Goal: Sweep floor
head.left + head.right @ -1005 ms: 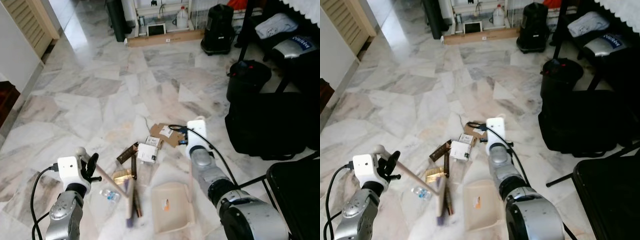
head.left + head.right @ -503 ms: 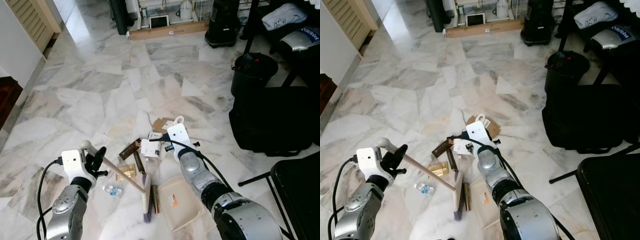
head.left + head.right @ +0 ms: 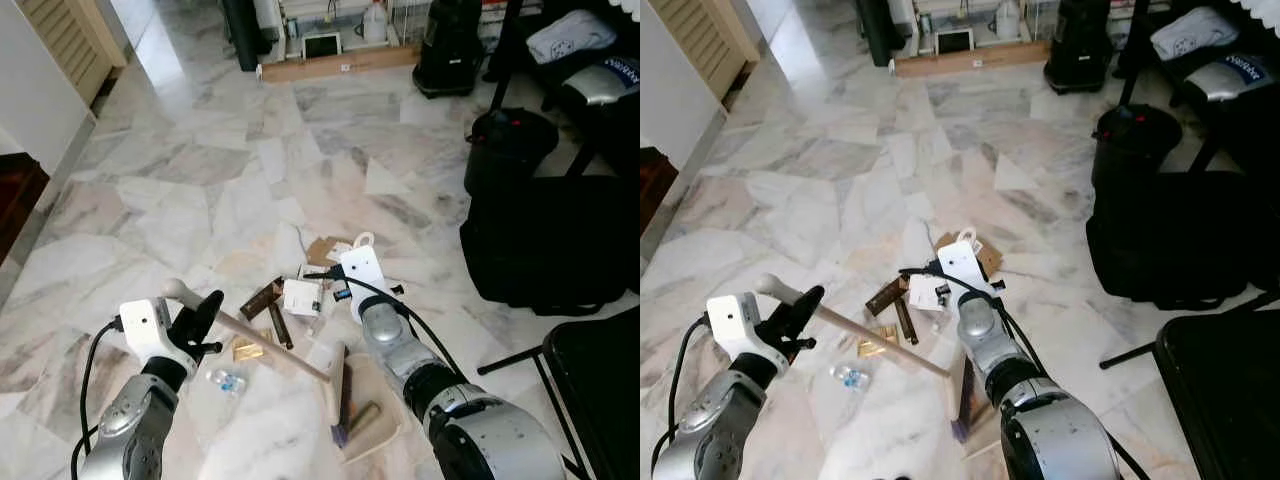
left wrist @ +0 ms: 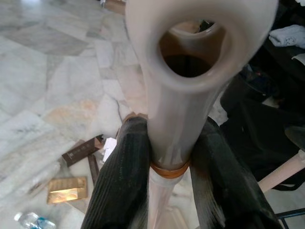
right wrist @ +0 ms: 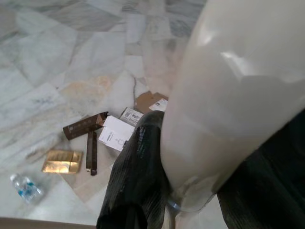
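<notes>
My left gripper (image 3: 200, 318) is shut on the pale wooden broom handle (image 3: 270, 345); in the left wrist view its black fingers (image 4: 119, 181) clamp the handle's cream end cap (image 4: 181, 109). The broom head (image 3: 338, 395) lies at the mouth of the cream dustpan (image 3: 378, 425), where a brown stick-shaped piece (image 3: 362, 418) rests. My right gripper (image 3: 345, 292) is shut on the dustpan handle (image 5: 224, 95), under its white wrist box. Litter lies ahead of the pan: a white box (image 3: 300, 297), a brown box (image 3: 262, 297), a gold box (image 3: 245, 349), a small water bottle (image 3: 226, 380).
A black bag (image 3: 545, 240) and a black bin (image 3: 510, 140) stand to the right, with a black chair (image 3: 600, 380) at the near right. A long cardboard box (image 3: 340, 65) lies at the back. Open marble floor spreads to the left and ahead.
The broom head has swept rightward from beside the water bottle to the dustpan's mouth, pushing a brown stick-shaped piece into the pan. The camera has shifted slightly.
</notes>
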Tool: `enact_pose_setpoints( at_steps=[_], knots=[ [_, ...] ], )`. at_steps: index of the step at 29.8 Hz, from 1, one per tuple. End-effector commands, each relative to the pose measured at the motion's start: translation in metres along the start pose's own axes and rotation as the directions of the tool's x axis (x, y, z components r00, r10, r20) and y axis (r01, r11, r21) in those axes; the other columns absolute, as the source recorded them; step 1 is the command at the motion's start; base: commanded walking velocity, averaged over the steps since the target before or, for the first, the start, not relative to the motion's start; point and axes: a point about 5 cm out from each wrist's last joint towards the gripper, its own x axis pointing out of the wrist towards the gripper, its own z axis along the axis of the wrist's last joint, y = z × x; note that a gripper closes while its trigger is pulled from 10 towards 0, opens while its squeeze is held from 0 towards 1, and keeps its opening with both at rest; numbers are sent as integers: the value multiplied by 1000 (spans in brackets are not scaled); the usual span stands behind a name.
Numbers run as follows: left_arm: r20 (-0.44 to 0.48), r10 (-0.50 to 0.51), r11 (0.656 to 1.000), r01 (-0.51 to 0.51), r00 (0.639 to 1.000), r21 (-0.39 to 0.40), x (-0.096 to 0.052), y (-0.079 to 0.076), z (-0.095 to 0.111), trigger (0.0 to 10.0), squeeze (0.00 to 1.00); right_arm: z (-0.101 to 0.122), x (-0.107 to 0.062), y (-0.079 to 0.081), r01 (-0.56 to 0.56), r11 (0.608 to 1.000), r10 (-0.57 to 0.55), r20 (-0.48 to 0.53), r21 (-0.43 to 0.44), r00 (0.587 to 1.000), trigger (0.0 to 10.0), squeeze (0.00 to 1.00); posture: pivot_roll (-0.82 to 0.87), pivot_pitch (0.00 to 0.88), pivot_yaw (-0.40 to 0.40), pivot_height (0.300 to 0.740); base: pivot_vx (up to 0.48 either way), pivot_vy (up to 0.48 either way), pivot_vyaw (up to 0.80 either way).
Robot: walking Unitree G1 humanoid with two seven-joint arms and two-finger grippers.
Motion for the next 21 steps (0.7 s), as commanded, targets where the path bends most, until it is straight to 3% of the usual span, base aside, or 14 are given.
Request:
enact_pose_setpoints(
  at_steps=[1, 6, 7, 8, 10, 15, 21],
  knots=[
    [78, 38, 999, -41, 996, 36, -5, 4, 19, 10000, 0, -21, -5, 4, 5, 995, 7, -119, 99, 993, 10000, 0, 64, 116, 125, 740, 0, 0, 0],
    [178, 83, 995, -93, 980, 44, -10, 3, 37, 10000, 0, -20, -4, 2, 23, 984, 2, -137, 175, 991, 10000, 0, 65, 92, 130, 740, 0, 0, 0],
    [254, 116, 985, -144, 960, 95, -15, 3, 50, 10000, 0, -17, -2, 0, 31, 978, -4, -131, 206, 991, 10000, 0, 70, 80, 127, 740, 0, 0, 0],
    [254, 116, 985, -144, 960, 95, -15, 3, 50, 10000, 0, -17, -2, 0, 31, 978, -4, -131, 206, 991, 10000, 0, 70, 80, 127, 740, 0, 0, 0],
    [339, 137, 964, -205, 931, 172, -22, -1, 66, 10000, 0, -12, 0, -4, 42, 969, -12, -122, 245, 992, 10000, 0, 81, 62, 121, 740, 0, 0, 0],
    [414, 145, 936, -261, 899, 238, -34, -6, 83, 10000, 0, -8, 2, -11, 59, 962, -30, -113, 266, 993, 10000, 0, 94, 31, 107, 740, 0, 0, 0],
    [442, 163, 912, -306, 882, 273, -41, -6, 87, 10000, 0, -2, 4, -18, 68, 960, -46, -86, 272, 995, 10000, 0, 84, 4, 95, 740, 0, 0, 0]
  ],
)
